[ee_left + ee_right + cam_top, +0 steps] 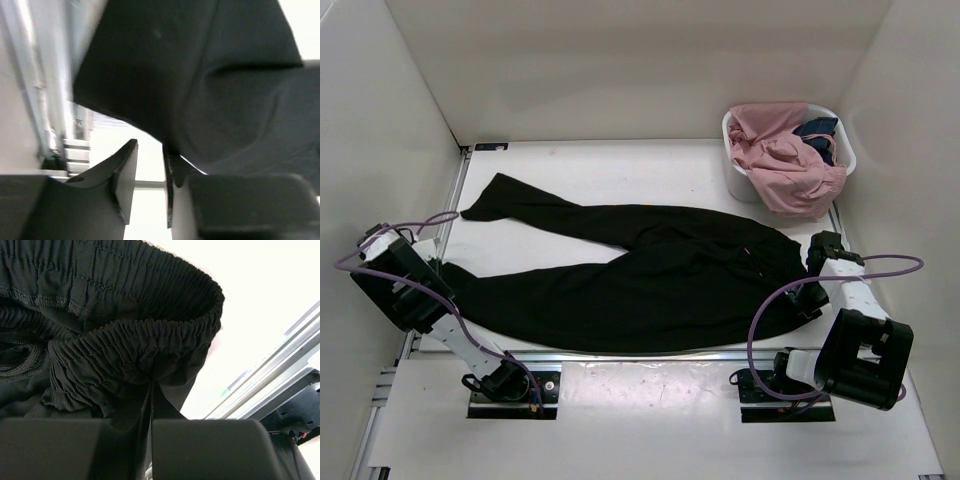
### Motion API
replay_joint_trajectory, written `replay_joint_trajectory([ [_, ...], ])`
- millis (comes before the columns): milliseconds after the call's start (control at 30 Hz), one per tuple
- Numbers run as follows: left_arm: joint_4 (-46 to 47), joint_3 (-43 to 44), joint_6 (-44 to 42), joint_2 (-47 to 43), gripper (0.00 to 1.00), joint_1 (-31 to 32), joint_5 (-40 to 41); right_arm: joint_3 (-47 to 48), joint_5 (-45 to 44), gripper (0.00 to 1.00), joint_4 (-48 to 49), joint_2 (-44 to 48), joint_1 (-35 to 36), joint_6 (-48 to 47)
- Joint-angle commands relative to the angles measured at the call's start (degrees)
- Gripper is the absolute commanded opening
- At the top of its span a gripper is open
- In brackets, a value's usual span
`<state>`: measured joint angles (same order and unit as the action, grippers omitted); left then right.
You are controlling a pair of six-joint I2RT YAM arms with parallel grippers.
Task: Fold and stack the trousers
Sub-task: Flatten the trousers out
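Trousers [650,275]: black, spread flat across the table [620,165], with the waist toward my right side and both legs running out to my left.
Far leg [535,205]: angles away to the far left, its cuff well apart from the other leg's end.
Near leg [540,300]: runs along the near edge of the table and ends by my left arm.
Waistband [150,340]: gathered elastic, bunched into a ridge just above my right fingers.
Right gripper [151,410]: clenched on the waistband, with a fold of black cloth pinched in the thin seam between my fingers.
Left gripper [150,149]: released, with bright table showing in the gap and nothing between the fingers.
Left fingers [125,170]: the edge of the near leg hangs just past their tips. A corner of cloth comes down to one tip, and I cannot tell whether it touches.
Basket [733,125]: white, at the far right of the table, apart from the trousers.
Pink garment [785,165]: heaped in the basket and spilling over its near rim.
Blue garment [818,130]: small and dark, tucked in the basket behind the pink one.
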<state>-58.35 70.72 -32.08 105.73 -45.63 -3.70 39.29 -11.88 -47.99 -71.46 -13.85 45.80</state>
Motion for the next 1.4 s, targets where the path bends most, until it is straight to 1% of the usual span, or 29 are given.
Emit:
replay_joint_trajectory([
  [0, 2.0, 3.8, 1.1, -0.2, 0.39, 0.4, -0.7, -0.3, -0.3, 0.0, -0.4, 1.9, 0.0, -0.8],
  [133, 2.5, 4.3, 1.1, -0.7, 0.44, 1.0, -3.3, -0.8, -0.3, 0.0, -0.4, 1.9, 0.0, -0.8],
  [267, 3.7, 3.8, 0.5, -1.3, 0.47, 3.5, -5.5, -0.8, -0.3, 0.0, -0.4, 1.9, 0.0, -0.8],
  [333, 4.3, 3.8, 1.2, 1.7, 0.47, 4.0, -4.5, -0.8, -0.3, 0.0, -0.4, 1.9, 0.0, -0.8],
  [400, 4.3, 3.8, 1.8, 3.3, 0.43, 4.1, -4.5, -0.3, -0.3, 0.0, -0.4, 1.9, 0.0, -0.8],
  [533, 4.3, 5.1, 1.8, 2.2, 0.43, 4.1, -8.8, 0.3, -0.3, 0.0, -0.4, 1.9, 0.0, -1.3],
  [633, 4.3, 6.4, 1.2, 0.2, 0.47, 6.5, -11.8, 0.3, -0.3, 0.0, -0.4, 2.5, 0.0, -1.3],
  [700, 4.3, 6.4, 1.2, -0.4, 0.48, 7.0, -11.8, -0.3, -0.3, 0.0, -0.4, 2.5, 0.0, -1.3],
  [900, 4.8, 8.4, 0.7, 6.1, 0.48, 7.7, -11.2, 0.3, -0.3, 0.0, -0.4, 2.5, 0.0, -1.3],
  [1033, 4.8, 10.3, 1.8, 6.7, 0.48, 9.1, -13.2, 0.8, -0.9, 0.0, -1.0, 2.5, 0.0, -1.3],
  [1100, 4.8, 10.9, 2.3, 6.2, 0.52, 10.4, -14.0, 0.8, -0.9, 0.0, -1.0, 2.5, 0.0, -1.3],
  [1133, 4.8, 11.5, 2.3, 6.2, 0.54, 10.4, -14.0, 0.8, -0.9, 0.0, -1.0, 2.5, 0.0, -1.3],
  [1167, 4.8, 11.5, 2.3, 6.2, 0.58, 10.9, -14.0, 0.8, -0.9, 0.0, -1.0, 2.5, 0.0, -1.3],
  [1233, 4.3, 11.5, 2.8, 6.2, 0.62, 10.9, -14.0, 0.8, -0.9, 0.0, -1.0, 2.5, 0.0, -1.3],
  [1300, 3.8, 11.5, 2.8, 4.1, 0.63, 10.9, -14.6, 0.8, -0.9, 0.0, -1.0, 2.5, 0.0, -1.3],
  [1333, 3.2, 10.6, 2.3, 0.8, 0.65, 10.9, -14.6, 0.8, -0.9, 0.0, -1.0, 2.5, 0.0, -1.3],
  [1367, 3.2, 10.0, 2.3, -1.1, 0.71, 10.9, -14.6, 0.8, -0.9, 0.0, -1.0, 2.5, 0.0, -1.3],
])
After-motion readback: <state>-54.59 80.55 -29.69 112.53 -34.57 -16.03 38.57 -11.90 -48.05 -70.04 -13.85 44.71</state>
